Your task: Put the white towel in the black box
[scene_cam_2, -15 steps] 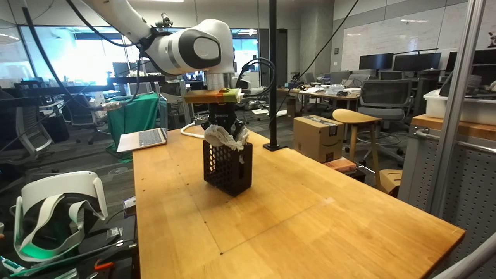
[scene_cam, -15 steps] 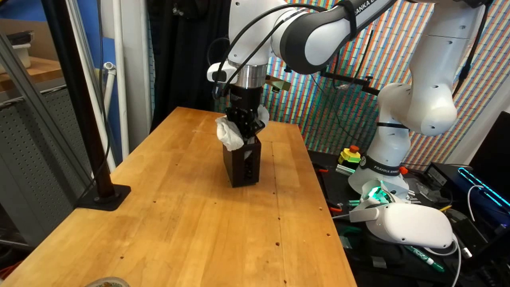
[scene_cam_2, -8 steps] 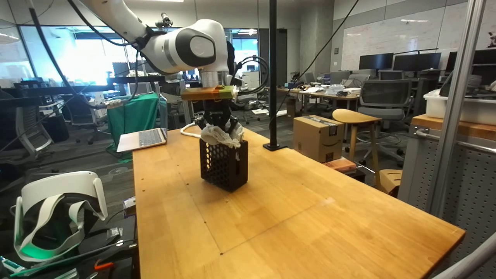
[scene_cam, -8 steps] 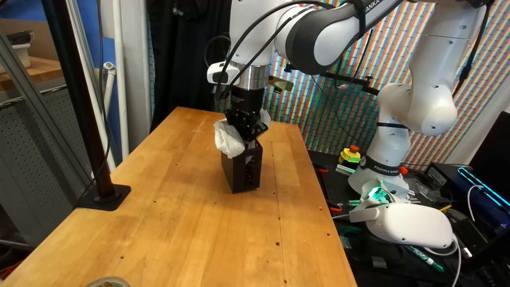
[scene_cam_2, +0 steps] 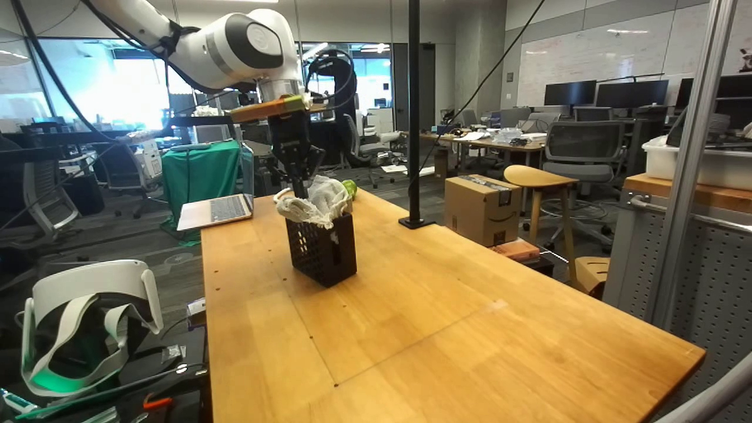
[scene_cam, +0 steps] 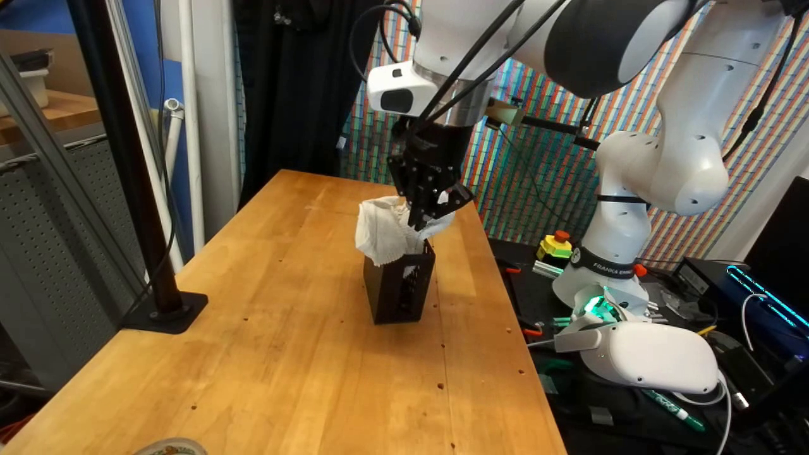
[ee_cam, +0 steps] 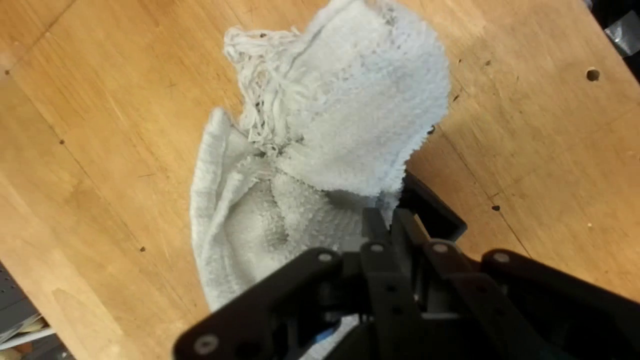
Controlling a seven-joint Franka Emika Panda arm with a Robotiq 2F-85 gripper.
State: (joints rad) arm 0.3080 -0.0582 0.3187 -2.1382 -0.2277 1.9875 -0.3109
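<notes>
Since the earlier frame, my arm (scene_cam_2: 235, 50) has swung toward the left of an exterior view and tilted at the wrist, and the black box (scene_cam_2: 323, 258) has shifted the same way along the bench (scene_cam_2: 446, 317). Working across from the left, I get the white headset (scene_cam_2: 88, 288) down off the bench, then the laptop (scene_cam_2: 214, 211) by the bench's far corner. Next come the jaws, slanting down to the black box, their tips pressed together; from the wrist view I cannot tell whether a bit of cloth is caught between them. Just beside the tips sits the white towel (scene_cam_2: 320, 202), bunched in the mouth of the black box: its folds stand above the rim and flop over the edge in both exterior views, while a pale patch shows through the slot in the wall. One corner of the black box shows next to the tips in the wrist view; towel and jaws hide the rest. Just past the towel I make out a round green thing (scene_cam_2: 350, 188), too small to name. Farther right stand the black pole (scene_cam_2: 414, 117) at the bench's edge, then a carton (scene_cam_2: 482, 214) and a wooden stool (scene_cam_2: 537, 175) beyond it.
</notes>
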